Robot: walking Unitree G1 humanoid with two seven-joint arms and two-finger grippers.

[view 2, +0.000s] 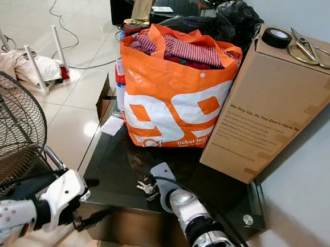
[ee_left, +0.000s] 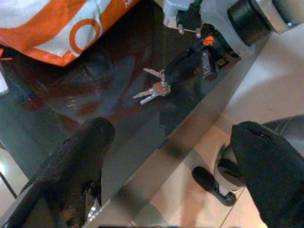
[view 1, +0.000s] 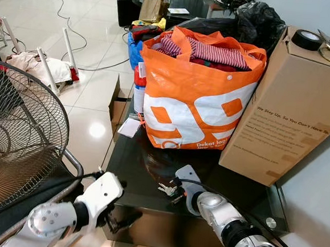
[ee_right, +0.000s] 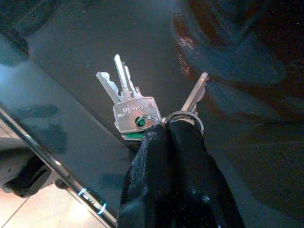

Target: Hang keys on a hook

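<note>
Your right hand [ee_right: 164, 130] is pinched tight on the ring of the small bunch of silver metal keys [ee_right: 130, 107], which lies flat on the dark shiny glass table [view 1: 149, 174] near its front edge. Your left hand [ee_left: 166, 156] hangs wide open, just off that edge. The big orange-and-white shopping bag [view 1: 195, 97] stands behind the keys.

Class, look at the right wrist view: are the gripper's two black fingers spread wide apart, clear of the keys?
No: the right gripper has its fingers pressed together at the ring of the keys, which lie on the dark glass table.
</note>
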